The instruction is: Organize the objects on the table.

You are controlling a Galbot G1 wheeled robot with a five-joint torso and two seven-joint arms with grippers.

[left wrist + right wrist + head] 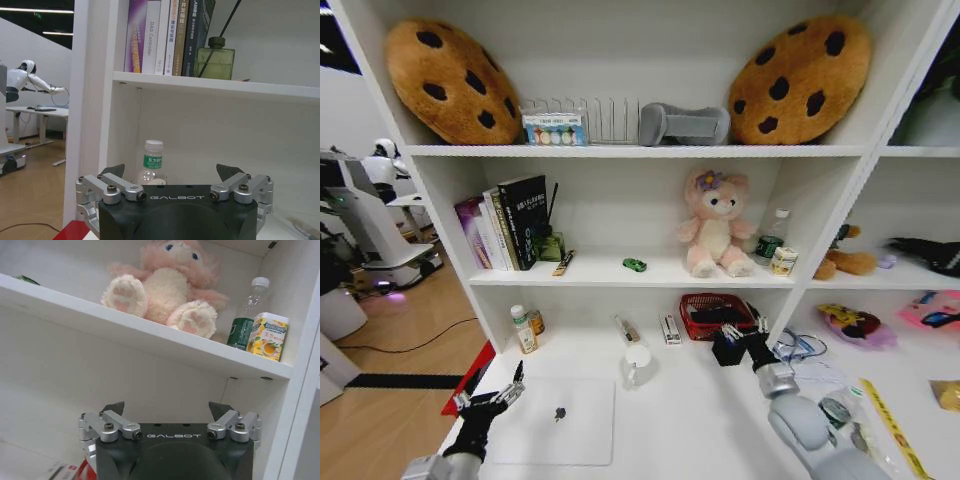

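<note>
Left gripper (510, 385) hovers open beside silver laptop (555, 420); right gripper (740, 340) near red basket (715, 312).

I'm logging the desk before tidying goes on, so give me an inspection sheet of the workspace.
Surface: white table under white shelves.
Job's things: silver laptop closed, front left; green toy car and a pen on the middle shelf; yellow ruler at the right.
Clutter: red basket, bottle, pink plush toy, books, cookie cushions on top.
Grippers: left gripper open, over the table's left edge beside the laptop; right gripper open, in front of the basket.
Cables: blue cable right of the basket.
Surroundings: wood floor, another robot at left.
</note>
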